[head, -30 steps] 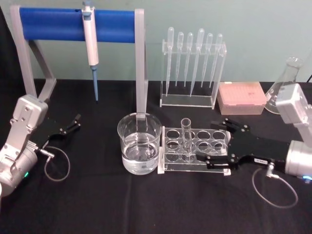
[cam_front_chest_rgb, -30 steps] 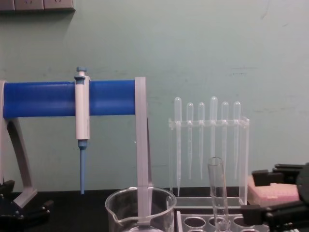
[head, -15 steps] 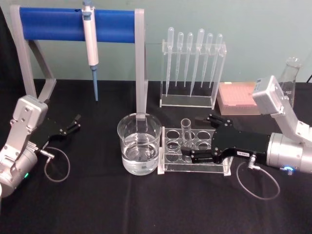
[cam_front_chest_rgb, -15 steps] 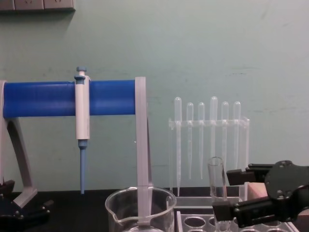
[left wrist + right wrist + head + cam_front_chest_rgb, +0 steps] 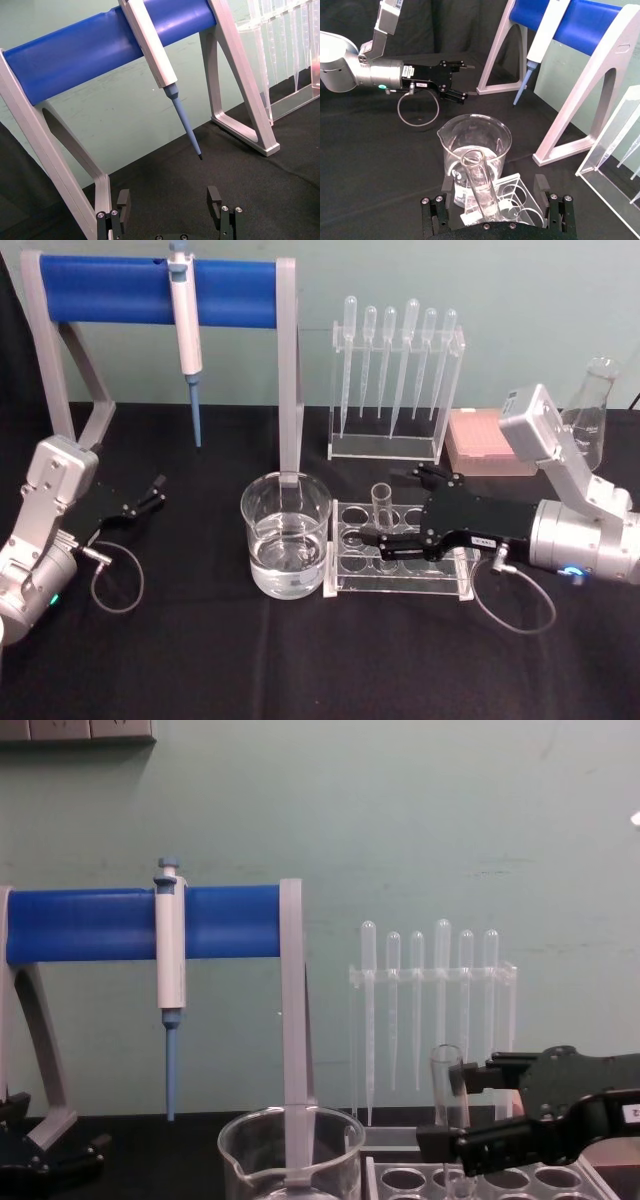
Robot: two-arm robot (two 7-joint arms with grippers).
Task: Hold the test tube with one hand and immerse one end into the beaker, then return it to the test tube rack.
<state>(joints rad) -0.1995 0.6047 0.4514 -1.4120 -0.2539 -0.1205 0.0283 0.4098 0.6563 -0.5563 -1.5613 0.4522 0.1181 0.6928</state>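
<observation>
I hold the right gripper [image 5: 393, 506] open, one finger either side of the test tube [image 5: 480, 186] upright in its rack [image 5: 441, 586], ready to grasp; beaker [image 5: 285, 536] just ahead, left gripper [image 5: 156, 492] parked open

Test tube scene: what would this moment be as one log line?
right claw: open, straddling test tube | test tube: upright in rack | beaker: beside rack | left claw: open, parked left
</observation>
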